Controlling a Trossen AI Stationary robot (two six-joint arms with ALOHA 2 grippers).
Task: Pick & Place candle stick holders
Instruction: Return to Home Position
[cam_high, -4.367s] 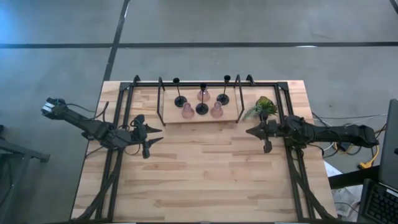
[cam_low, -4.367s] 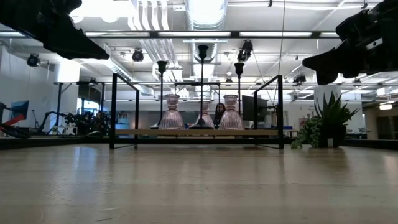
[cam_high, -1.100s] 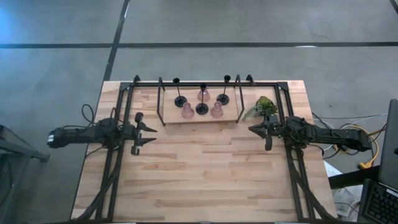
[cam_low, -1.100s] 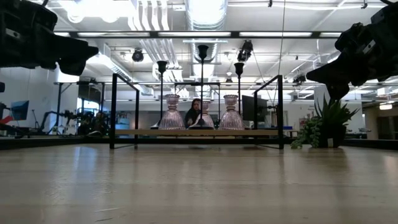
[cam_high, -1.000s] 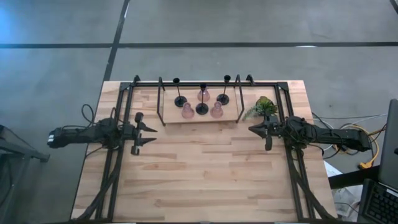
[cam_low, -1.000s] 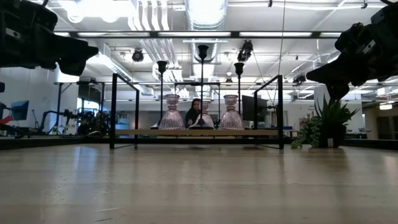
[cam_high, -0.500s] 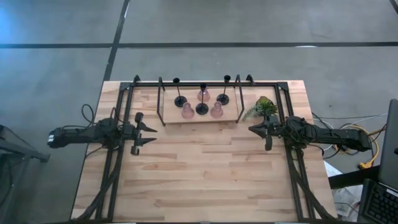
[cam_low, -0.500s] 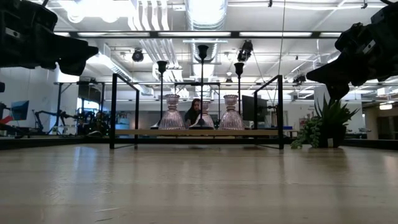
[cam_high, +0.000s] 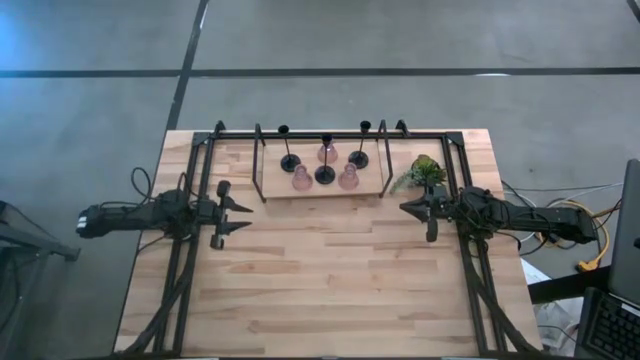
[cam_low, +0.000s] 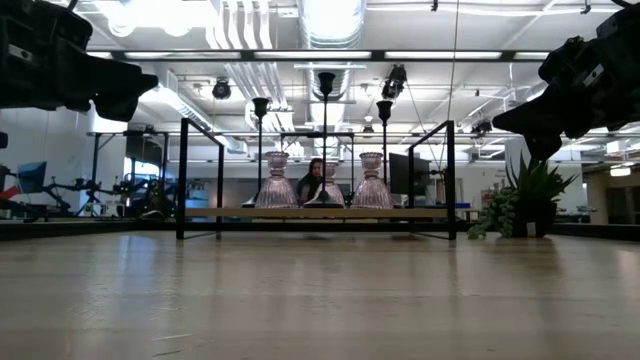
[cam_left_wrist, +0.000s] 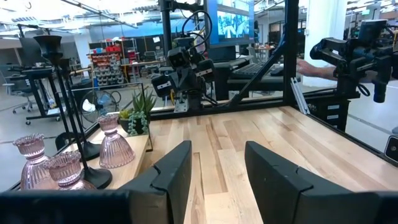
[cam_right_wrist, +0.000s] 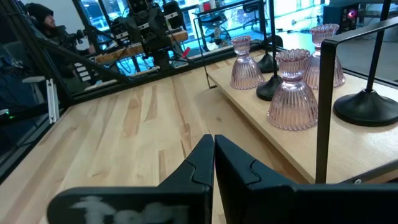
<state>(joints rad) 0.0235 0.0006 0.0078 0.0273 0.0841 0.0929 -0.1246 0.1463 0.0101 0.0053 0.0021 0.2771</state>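
Observation:
Six candle stick holders stand by their bases on a wooden board (cam_high: 320, 191) at the table's far middle. Three are black and thin-stemmed (cam_high: 325, 173) and three are short, pinkish and ribbed (cam_high: 301, 181); the right wrist view shows a pink one (cam_right_wrist: 290, 93) close by. My left gripper (cam_high: 246, 216) hovers open above the table's left side, pointing level toward the right. My right gripper (cam_high: 404, 209) hovers shut at the right side, facing left, near the board's right end. Neither gripper touches anything.
A black metal rack frame (cam_high: 258, 160) encloses the board with upright posts. A small green plant (cam_high: 424, 172) stands just right of the board, close behind my right gripper. Bare wooden tabletop (cam_high: 330, 270) spreads between the arms and toward the near edge.

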